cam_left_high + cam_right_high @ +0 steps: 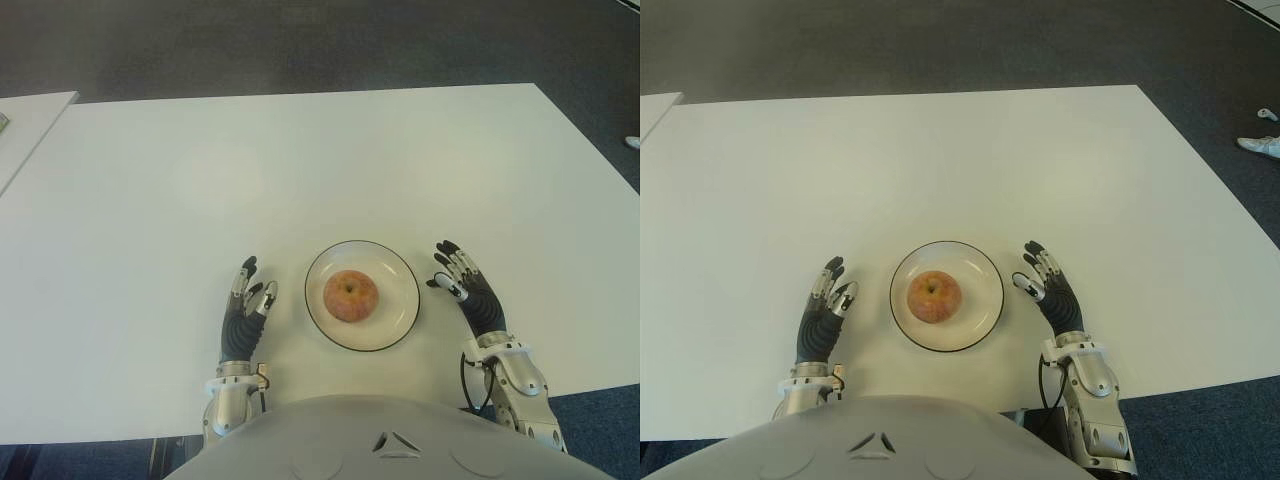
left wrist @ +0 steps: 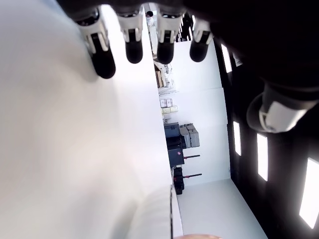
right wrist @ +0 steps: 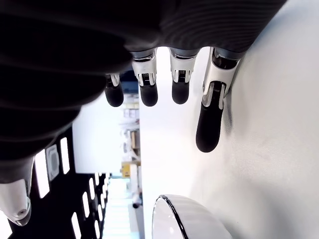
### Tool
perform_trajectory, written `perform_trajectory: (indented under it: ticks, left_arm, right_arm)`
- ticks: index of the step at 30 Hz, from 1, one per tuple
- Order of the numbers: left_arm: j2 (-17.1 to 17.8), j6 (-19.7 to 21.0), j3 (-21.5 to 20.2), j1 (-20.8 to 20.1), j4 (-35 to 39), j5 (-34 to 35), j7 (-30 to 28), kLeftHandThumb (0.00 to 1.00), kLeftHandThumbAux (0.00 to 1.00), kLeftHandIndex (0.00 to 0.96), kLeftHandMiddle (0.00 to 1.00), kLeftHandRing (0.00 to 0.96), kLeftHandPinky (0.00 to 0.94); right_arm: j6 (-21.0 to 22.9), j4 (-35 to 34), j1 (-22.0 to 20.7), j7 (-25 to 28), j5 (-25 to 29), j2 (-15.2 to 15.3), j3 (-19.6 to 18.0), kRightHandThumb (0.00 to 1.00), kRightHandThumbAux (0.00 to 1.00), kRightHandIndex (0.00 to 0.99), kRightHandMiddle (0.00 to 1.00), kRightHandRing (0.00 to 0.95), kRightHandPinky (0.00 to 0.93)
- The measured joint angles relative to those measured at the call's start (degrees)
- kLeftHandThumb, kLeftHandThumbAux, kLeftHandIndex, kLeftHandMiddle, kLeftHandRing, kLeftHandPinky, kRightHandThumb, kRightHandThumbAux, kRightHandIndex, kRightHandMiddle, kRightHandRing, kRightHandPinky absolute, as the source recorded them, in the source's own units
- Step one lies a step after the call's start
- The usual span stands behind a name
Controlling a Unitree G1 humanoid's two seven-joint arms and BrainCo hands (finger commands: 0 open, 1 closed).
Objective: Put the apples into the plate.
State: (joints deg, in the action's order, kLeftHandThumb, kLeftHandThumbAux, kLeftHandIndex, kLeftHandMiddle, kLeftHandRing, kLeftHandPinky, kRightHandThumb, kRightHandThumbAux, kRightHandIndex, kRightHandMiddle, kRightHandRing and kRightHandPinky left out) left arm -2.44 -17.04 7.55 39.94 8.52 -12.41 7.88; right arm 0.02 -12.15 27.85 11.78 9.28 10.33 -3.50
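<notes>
Apple (image 1: 351, 296) lay in the plate (image 1: 400, 320); my left hand (image 1: 246, 312) and right hand (image 1: 468, 290) flanked the plate, fingers spread, empty. Placement looked complete; nothing further seemed required.

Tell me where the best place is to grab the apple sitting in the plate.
Grip the apple around its widest middle, coming down from above. It sits stem end up in the centre of the shallow plate, so the raised rim would probably hinder a low sideways approach. Either open robot hand, left or right, is beside the plate.

Left hand (image 1: 245, 310) fingers extended, empty; right hand (image 1: 468, 290) likewise
</notes>
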Motion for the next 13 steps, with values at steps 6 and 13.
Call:
perform_trajectory:
  ticks: [6,13]
  left_arm:
    - [0.40,0.46,0.22,0.74,0.95,0.71,-0.58,0.000,0.402,0.000,0.040,0.038,0.071]
    - [0.49,1.73,0.26,1.34,2.18,2.02,-1.42,0.000,0.400,0.000,0.061,0.056,0.081]
  right_arm:
    - [0.49,-0.58,0.07,-0.16,0.00,-0.06,0.02,0.119,0.561,0.024,0.018,0.000,0.000]
    - [0.63,-0.90,0.34,-0.55,-0.05,-0.17,0.07,0.118,0.561,0.020,0.018,0.000,0.000]
